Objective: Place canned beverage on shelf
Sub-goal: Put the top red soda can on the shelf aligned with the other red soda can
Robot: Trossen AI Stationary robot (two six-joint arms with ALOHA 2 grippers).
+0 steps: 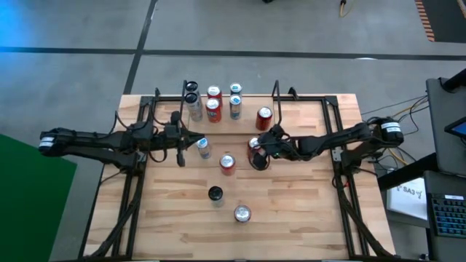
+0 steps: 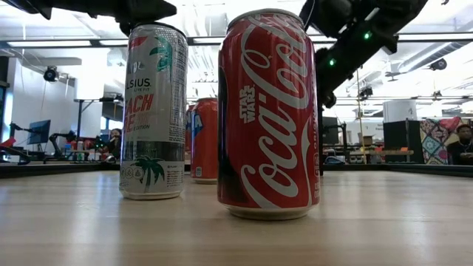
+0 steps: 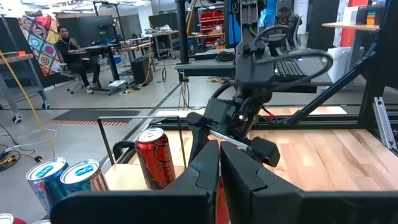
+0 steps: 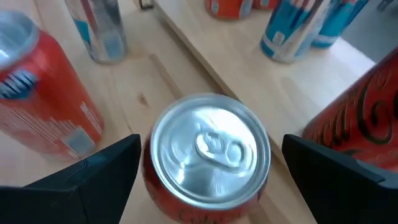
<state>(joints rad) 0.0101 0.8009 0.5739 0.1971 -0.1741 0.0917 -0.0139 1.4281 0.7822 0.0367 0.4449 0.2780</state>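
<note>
Twelve cans on one table (image 1: 291,211): seven at the one shelf (image 1: 247,109) (two dark-topped (image 1: 191,86), two red (image 1: 213,92), two blue (image 1: 235,89), one more red (image 1: 263,116)), five loose in front of it (one blue-silver (image 1: 203,145), two red (image 1: 227,163), one black-topped (image 1: 215,193), one silver-topped (image 1: 242,213)). Two arms, left arm (image 1: 95,142) and right arm (image 1: 349,138). Two people in the left wrist view

You have the light wooden table (image 1: 291,211) in the middle. On the floor at its left lies a green sheet (image 1: 29,211), and at its right stands a desk with a keyboard. In the room behind, a person (image 3: 71,53) sits at a desk, near a colourful patterned cloth (image 3: 38,34).
</note>
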